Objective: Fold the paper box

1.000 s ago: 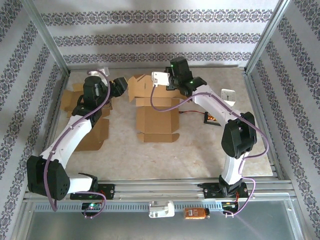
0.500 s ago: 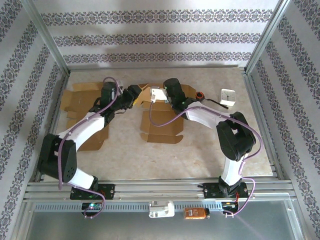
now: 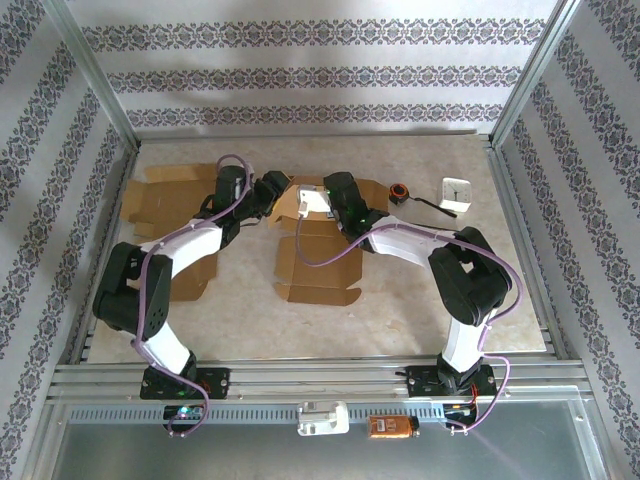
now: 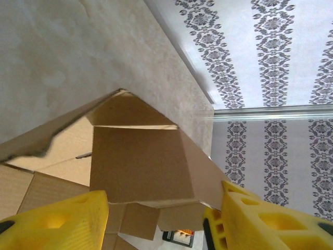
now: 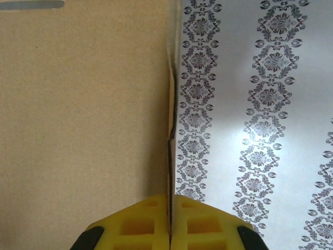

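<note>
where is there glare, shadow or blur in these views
Top external: even light and sharp, with faint soft shadows on the table and a washed-out back wall. Left wrist: the paper box is in focus, its folds unevenly shaded. Right wrist: a bright glow on the wallpaper, and the box's grain is clear.

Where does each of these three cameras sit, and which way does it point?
Top external: above and behind the robot, looking down on the table; shows the left arm, the right arm and the paper box.
Left wrist: on the left wrist, looking past the open left pincer at box flaps.
Right wrist: on the right wrist, looking along the right pincer, shut on a box edge, toward the patterned wall.
Shared: both wrist views see the box's cardboard and that wall.
</note>
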